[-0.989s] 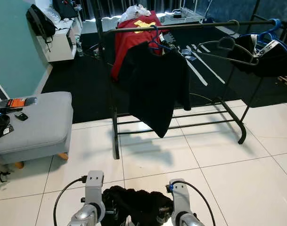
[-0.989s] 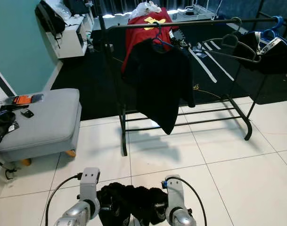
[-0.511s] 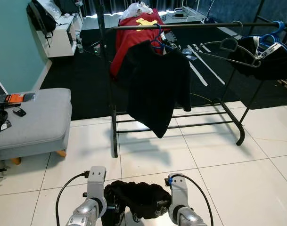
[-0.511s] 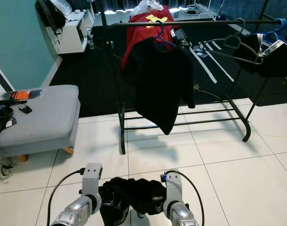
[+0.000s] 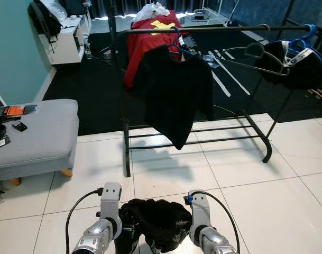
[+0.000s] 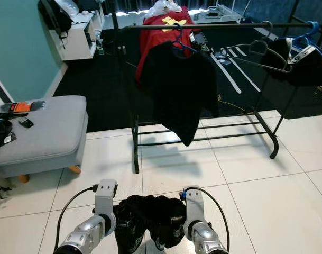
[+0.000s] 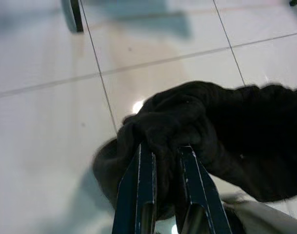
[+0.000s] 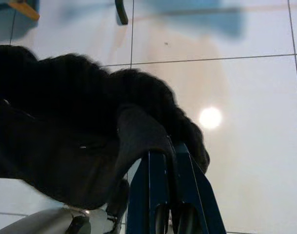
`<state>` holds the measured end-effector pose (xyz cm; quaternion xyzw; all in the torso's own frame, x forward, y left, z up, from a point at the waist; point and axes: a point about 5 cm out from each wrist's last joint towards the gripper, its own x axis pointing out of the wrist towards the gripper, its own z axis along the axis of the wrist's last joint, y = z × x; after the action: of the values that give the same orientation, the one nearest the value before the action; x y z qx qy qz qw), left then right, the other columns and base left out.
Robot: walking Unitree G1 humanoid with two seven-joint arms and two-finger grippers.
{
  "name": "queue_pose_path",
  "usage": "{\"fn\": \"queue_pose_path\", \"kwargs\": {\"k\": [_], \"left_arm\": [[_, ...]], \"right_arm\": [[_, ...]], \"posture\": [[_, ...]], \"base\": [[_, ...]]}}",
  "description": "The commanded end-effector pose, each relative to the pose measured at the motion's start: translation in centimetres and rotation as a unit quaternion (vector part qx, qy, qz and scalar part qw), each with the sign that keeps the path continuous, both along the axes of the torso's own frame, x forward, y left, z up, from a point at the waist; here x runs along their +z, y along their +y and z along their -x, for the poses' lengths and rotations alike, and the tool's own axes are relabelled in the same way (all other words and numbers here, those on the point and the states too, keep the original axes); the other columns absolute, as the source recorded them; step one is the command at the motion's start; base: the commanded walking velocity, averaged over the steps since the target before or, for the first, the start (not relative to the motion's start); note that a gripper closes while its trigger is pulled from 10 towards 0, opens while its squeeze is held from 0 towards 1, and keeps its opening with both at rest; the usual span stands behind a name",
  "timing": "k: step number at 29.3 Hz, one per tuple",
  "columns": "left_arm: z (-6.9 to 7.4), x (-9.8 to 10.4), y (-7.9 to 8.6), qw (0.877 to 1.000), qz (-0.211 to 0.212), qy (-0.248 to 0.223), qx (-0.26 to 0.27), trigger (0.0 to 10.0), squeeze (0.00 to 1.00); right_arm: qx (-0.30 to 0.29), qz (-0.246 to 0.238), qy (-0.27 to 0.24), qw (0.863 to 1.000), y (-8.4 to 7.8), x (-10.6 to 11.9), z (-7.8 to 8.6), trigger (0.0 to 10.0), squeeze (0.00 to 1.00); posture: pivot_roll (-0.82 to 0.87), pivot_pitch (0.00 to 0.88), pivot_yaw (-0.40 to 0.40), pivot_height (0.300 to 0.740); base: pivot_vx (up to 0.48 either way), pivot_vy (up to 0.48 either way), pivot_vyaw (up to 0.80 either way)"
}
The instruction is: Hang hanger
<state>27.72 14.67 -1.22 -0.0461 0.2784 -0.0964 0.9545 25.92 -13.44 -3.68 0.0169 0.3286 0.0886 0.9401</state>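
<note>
Black fabric, a bunched dark garment (image 5: 154, 225), hangs between the robot's two arms near the bottom of the head views, above the white tiled floor (image 5: 266, 196). The left gripper (image 7: 163, 155) has its two fingers nearly closed, pinching a fold of the garment at its left end. The right gripper (image 8: 167, 161) likewise has its fingers drawn close together with a fold of the same cloth caught between them at the right end. No hanger can be made out inside the bundle.

Farther off stands a black clothes rack (image 5: 203, 29), its rail running left to right across the far part of the scene. A black shirt (image 5: 174, 95) hangs from the rail on a blue hanger (image 5: 174, 47), left of the rail's middle. Behind it a red garment with a yellow print (image 5: 150, 32) is draped over something beyond the rail. Toward the right end of the rail hangs an empty grey hanger (image 5: 253, 53), and just beyond it a dark garment on another blue hanger (image 5: 303, 58).

On the left, near the teal wall (image 5: 15, 63), sits a grey padded ottoman (image 5: 36, 135) with an orange-and-black object (image 5: 15, 110) and a small dark device (image 5: 20, 126) on its top. A black rug (image 5: 92, 90) covers the floor beyond the tiles, and a white shelf unit (image 5: 65, 37) stands at the far left.
</note>
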Motion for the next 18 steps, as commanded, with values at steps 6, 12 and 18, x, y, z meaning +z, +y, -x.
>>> {"fn": "queue_pose_path", "kwargs": {"k": [6,12,18], "left_arm": [[0.2,-0.1,1.6,1.000,-0.016,0.001,0.024,10.0,0.00],[0.3,-0.6,2.1,0.997,-0.028,0.017,0.070,10.0,0.00],[0.7,-0.8,2.2,0.996,-0.015,0.033,0.077,10.0,0.00]], "right_arm": [[-0.007,-0.002,-0.007,1.000,-0.3,-0.2,0.5,10.0,0.00],[-0.004,-0.001,-0.012,1.000,-0.4,-0.1,0.3,10.0,0.00],[0.001,-0.007,-0.011,1.000,0.4,0.0,0.1,10.0,0.00]], "posture": [[0.01,0.062,0.028,0.740],[0.02,0.054,0.026,0.740],[0.03,0.061,0.017,0.740]], "base": [[0.000,0.000,0.00],[0.000,0.000,0.00],[0.000,0.000,0.00]]}}
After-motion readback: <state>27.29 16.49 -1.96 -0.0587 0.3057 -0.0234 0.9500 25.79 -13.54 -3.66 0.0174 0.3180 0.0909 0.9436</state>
